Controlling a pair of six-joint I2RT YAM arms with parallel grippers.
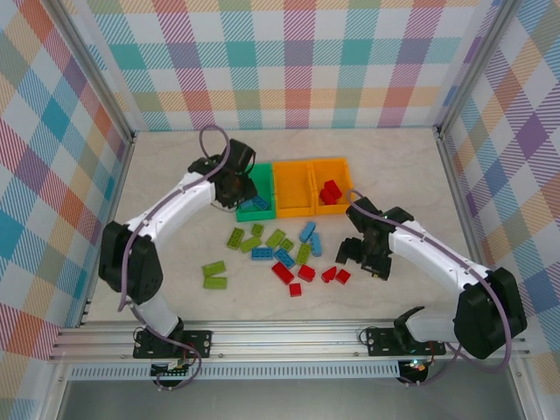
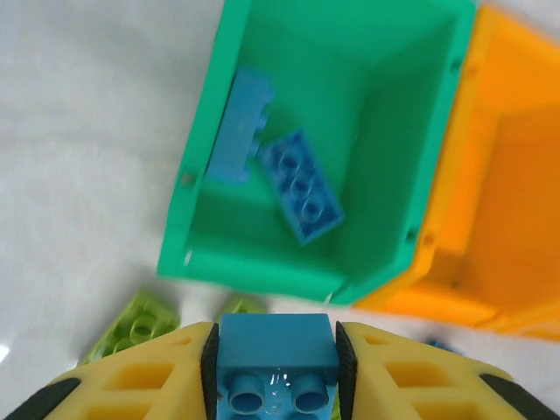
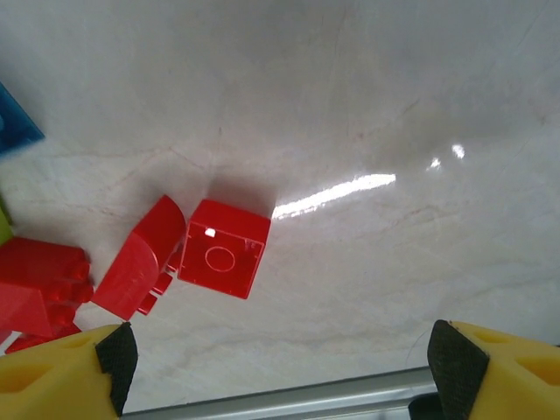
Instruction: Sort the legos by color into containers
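1. The left gripper (image 2: 278, 389) is nearly closed. Its yellow fingers press on both sides of a blue brick (image 2: 276, 346), whose studs face the wrist camera.
2. At 12 o'clock from that grip stands the green bin (image 2: 394, 131). A dark blue brick (image 2: 302, 185) lies studs-up on its floor, and a paler blue brick (image 2: 238, 127) leans at the 9 o'clock wall.
3. A lime green brick (image 2: 136, 328) lies on the table just outside the bin's near corner, at 10 o'clock from the gripper.
4. The right gripper (image 3: 280, 367) is spread wide and holds nothing, hanging over the pale marbled table (image 1: 394, 157).
5. At 11 o'clock from its gap a square red brick (image 3: 223, 260) lies hollow side up. A curved red piece (image 3: 140, 258) touches it at 9 o'clock, and another red brick (image 3: 39, 289) lies further out the same way.
6. Seen from above, the bins stand in a touching row at 12 o'clock on the table. The green one is leftmost, then a middle orange bin (image 1: 293, 208), then an end orange bin (image 1: 343, 163) holding red bricks (image 1: 330, 191).
7. Loose bricks (green, blue and red) are scattered between the arms, with two green ones (image 1: 214, 276) lying furthest toward 9 o'clock.
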